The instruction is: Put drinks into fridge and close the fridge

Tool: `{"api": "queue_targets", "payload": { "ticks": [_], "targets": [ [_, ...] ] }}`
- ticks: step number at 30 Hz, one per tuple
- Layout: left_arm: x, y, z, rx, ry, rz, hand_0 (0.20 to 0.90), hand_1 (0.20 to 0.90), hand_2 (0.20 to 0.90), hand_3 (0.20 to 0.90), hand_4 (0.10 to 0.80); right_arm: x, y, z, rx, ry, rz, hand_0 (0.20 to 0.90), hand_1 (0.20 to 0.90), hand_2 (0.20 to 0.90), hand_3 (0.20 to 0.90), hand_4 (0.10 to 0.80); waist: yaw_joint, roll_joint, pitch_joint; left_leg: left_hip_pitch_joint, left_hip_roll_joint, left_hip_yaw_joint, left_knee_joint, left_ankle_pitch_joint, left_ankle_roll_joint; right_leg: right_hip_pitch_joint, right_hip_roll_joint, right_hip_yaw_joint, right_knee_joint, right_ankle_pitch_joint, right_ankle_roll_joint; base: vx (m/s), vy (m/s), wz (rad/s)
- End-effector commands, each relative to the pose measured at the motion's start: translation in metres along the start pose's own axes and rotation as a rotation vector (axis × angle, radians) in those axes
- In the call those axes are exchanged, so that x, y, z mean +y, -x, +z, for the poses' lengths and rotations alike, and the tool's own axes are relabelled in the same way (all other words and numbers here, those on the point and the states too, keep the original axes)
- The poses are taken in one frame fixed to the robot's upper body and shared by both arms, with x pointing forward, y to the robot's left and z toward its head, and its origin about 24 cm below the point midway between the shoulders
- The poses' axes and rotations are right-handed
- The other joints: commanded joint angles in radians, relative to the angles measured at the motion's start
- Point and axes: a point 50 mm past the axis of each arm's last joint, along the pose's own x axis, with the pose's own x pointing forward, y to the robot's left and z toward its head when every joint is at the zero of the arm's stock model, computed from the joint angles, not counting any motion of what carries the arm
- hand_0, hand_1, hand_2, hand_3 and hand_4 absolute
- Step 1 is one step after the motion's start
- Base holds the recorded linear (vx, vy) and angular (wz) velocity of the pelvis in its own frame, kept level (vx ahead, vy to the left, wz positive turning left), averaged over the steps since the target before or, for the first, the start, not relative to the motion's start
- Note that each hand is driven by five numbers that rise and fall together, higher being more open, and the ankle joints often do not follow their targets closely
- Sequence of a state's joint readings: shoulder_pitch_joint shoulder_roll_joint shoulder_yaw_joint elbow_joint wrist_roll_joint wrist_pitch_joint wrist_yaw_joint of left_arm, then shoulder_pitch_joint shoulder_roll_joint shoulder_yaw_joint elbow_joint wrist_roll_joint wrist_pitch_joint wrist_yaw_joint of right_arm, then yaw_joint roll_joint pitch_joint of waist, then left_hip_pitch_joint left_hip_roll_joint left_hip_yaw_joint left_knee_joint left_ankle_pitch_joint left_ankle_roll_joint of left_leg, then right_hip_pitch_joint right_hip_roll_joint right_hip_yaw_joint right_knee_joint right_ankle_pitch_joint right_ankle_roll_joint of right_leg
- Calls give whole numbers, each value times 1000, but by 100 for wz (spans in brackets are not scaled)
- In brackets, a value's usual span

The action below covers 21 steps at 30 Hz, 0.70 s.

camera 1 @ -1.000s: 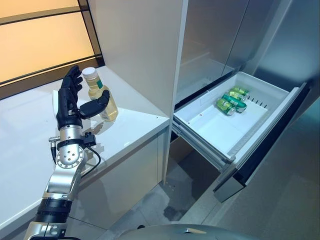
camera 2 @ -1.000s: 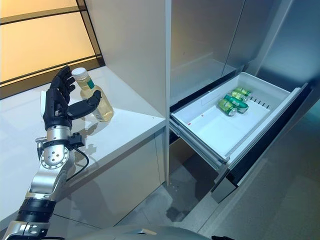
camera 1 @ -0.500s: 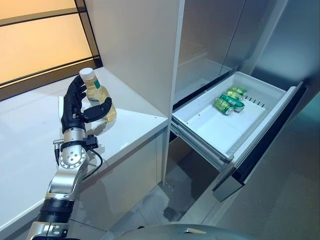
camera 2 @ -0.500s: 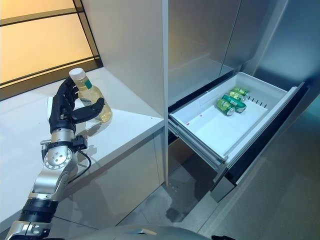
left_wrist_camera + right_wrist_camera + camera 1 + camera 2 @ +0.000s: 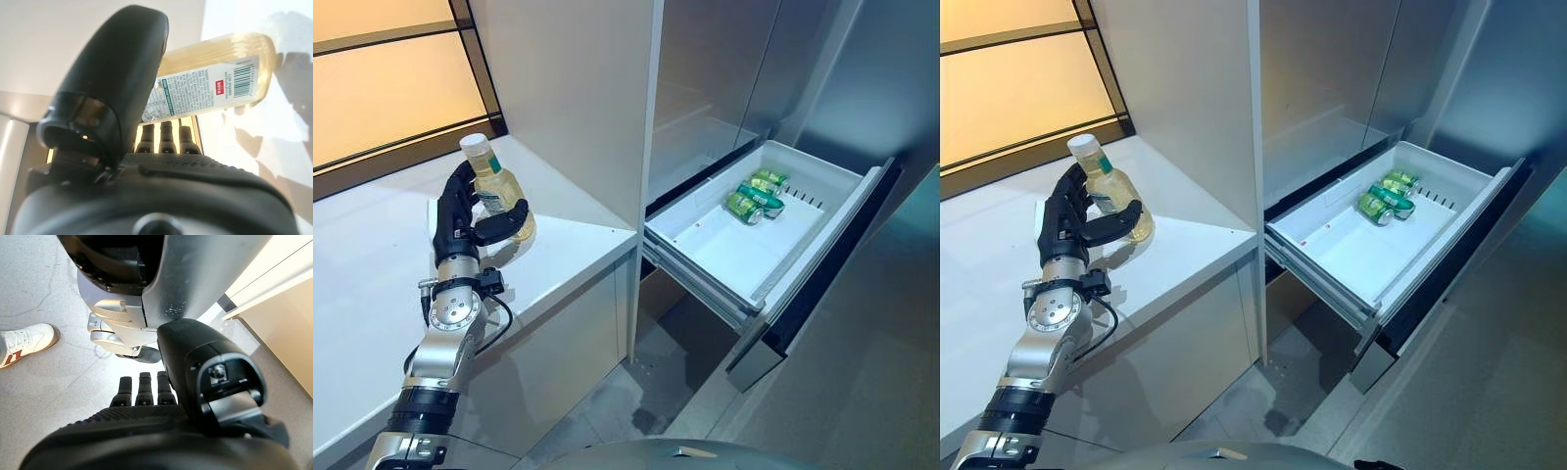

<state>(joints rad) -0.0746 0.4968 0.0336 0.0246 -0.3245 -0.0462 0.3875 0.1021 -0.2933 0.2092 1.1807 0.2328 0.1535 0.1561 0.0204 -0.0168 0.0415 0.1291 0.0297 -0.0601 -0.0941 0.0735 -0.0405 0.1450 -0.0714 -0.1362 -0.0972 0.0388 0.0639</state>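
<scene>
left hand open round bottle on white counter, far left | right hand fingers straight, hanging low (empty) | fridge drawer open right, cans inside

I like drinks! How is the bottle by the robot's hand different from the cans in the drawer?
The bottle stands upright on the white counter; the green cans lie on their sides in the open fridge drawer. The bottle is clear with yellowish liquid; the cans are green. The left hand is open round the bottle; nothing touches the cans.
</scene>
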Motion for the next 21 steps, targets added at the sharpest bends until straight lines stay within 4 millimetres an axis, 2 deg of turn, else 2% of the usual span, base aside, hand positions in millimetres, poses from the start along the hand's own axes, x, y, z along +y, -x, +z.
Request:
{"api": "queue_targets", "payload": {
  "ticks": [1,7,8,9,10,11,13,21],
  "targets": [
    [-14,-35,66,-289,117,24,900,900,900,900,800,28,-4,23,-52,29,97,900,900,900,900,800,-9,15,-3,30,-70,37,7,-145,41,19,42,-16,16,-74,11,0,0,0],
    [-13,-38,67,-290,125,39,900,900,900,900,800,28,-4,22,-51,32,96,900,900,900,900,800,-13,15,-4,32,-69,37,7,-146,40,19,41,-14,17,-75,12,0,0,0],
    [-13,-39,67,-290,127,43,815,815,815,801,701,28,-4,22,-51,34,96,900,900,900,900,800,-13,15,-4,32,-69,37,7,-147,40,19,42,-13,17,-75,12,0,0,0],
    [-12,-39,67,-290,129,47,655,655,655,615,515,27,-4,22,-50,34,96,900,900,900,900,800,-13,15,-5,32,-69,37,7,-146,40,20,42,-13,17,-75,12,0,0,0],
    [-12,-39,67,-291,130,51,549,549,549,491,391,27,-4,22,-50,35,96,900,900,900,900,800,-14,15,-5,32,-69,37,7,-146,39,20,42,-12,17,-75,11,0,0,0],
    [-12,-40,67,-291,131,57,526,526,526,464,364,27,-4,21,-48,37,96,900,900,900,900,800,-15,15,-6,33,-69,37,7,-147,39,20,42,-12,17,-75,12,0,0,0],
    [-11,-41,67,-295,134,66,300,300,300,200,100,27,-4,21,-48,39,97,900,900,900,900,800,-16,14,-7,33,-69,37,7,-147,39,19,43,-9,17,-76,11,0,0,0],
    [-7,-41,69,-311,146,85,300,300,300,200,100,27,-4,22,-48,40,98,900,900,900,900,800,-18,13,-9,34,-68,38,7,-147,38,19,43,-10,18,-76,11,0,0,0]
  ]
}}
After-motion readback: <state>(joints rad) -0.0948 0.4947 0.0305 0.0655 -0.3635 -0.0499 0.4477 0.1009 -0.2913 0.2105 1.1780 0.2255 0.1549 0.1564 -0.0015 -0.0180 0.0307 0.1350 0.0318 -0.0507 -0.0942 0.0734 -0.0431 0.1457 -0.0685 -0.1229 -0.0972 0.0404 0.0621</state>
